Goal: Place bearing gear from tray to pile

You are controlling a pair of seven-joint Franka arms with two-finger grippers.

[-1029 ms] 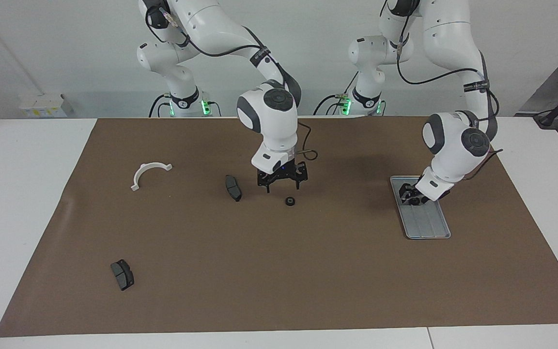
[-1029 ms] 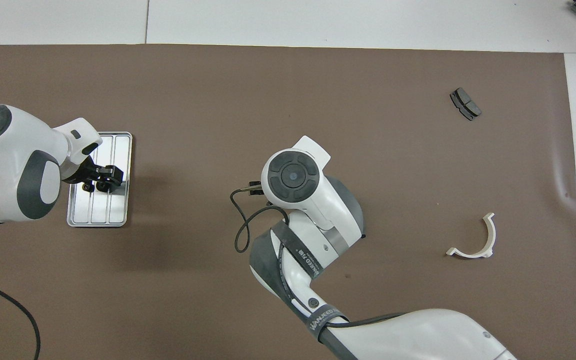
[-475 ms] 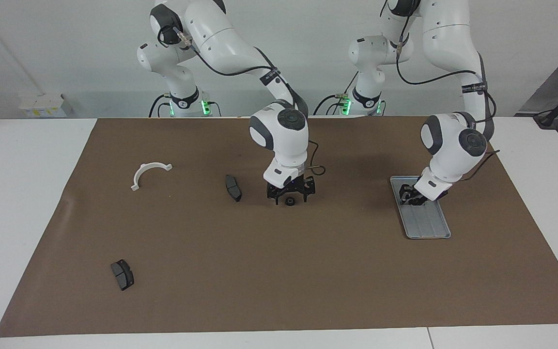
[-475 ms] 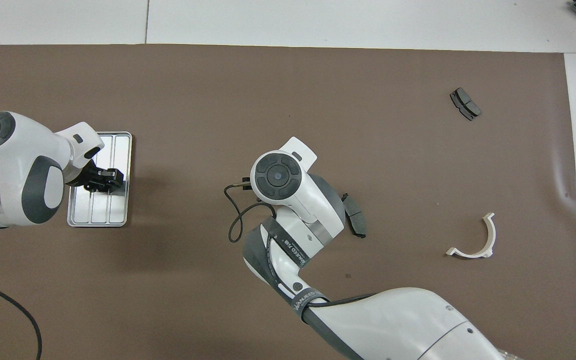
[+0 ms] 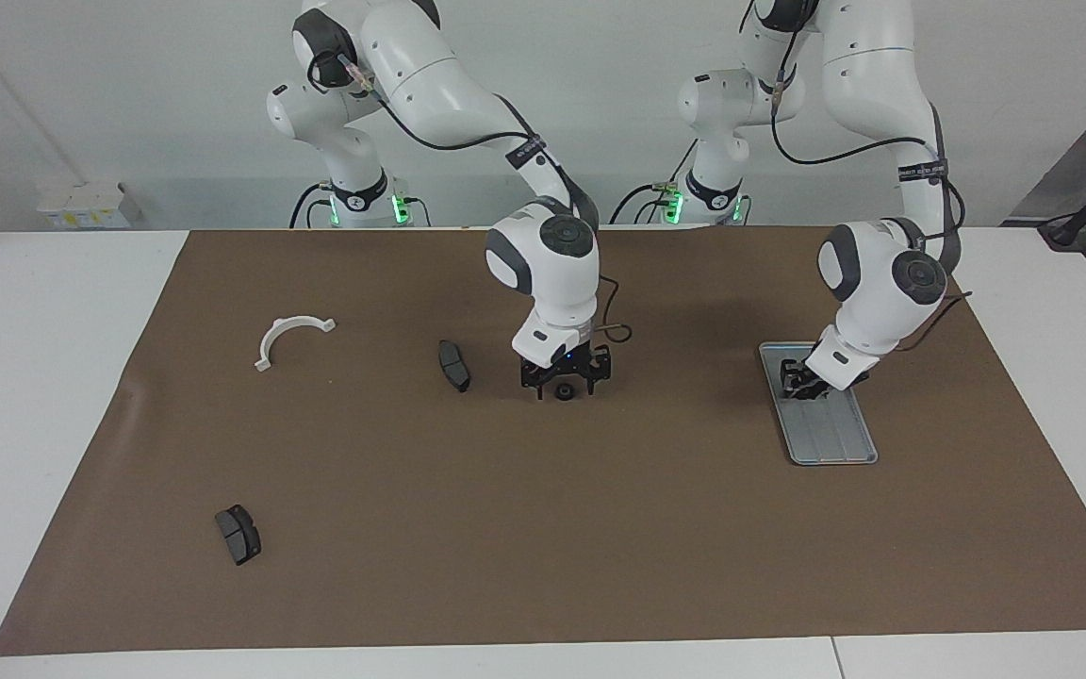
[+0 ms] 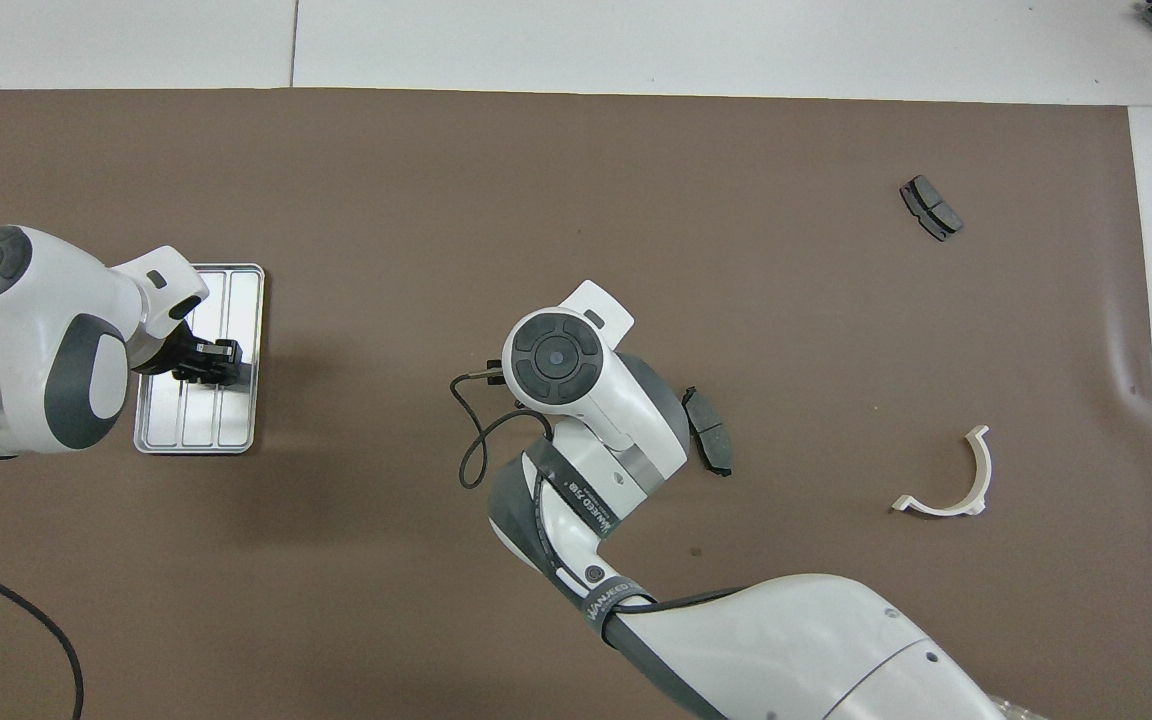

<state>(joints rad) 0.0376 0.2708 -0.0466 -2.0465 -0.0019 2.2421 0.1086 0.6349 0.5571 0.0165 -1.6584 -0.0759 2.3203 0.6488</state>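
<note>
A small black bearing gear (image 5: 563,391) lies on the brown mat near the table's middle, beside a dark brake pad (image 5: 453,365). My right gripper (image 5: 564,379) is open and low, with its fingers on either side of the gear. In the overhead view the right hand hides the gear. The silver-grey tray (image 5: 835,443) lies toward the left arm's end. My left gripper (image 5: 799,382) is low over the tray's middle, and also shows in the overhead view (image 6: 208,362). What it holds is unclear.
A second brake pad (image 5: 238,534) lies far from the robots toward the right arm's end. A white semicircular bracket (image 5: 288,338) lies nearer to the robots at that end. The brown mat (image 5: 543,528) covers most of the white table.
My right gripper has come down and shifted toward the left arm's end, from beside the gear to straddling it. The brake pad is now uncovered in the overhead view. The left gripper barely moved.
</note>
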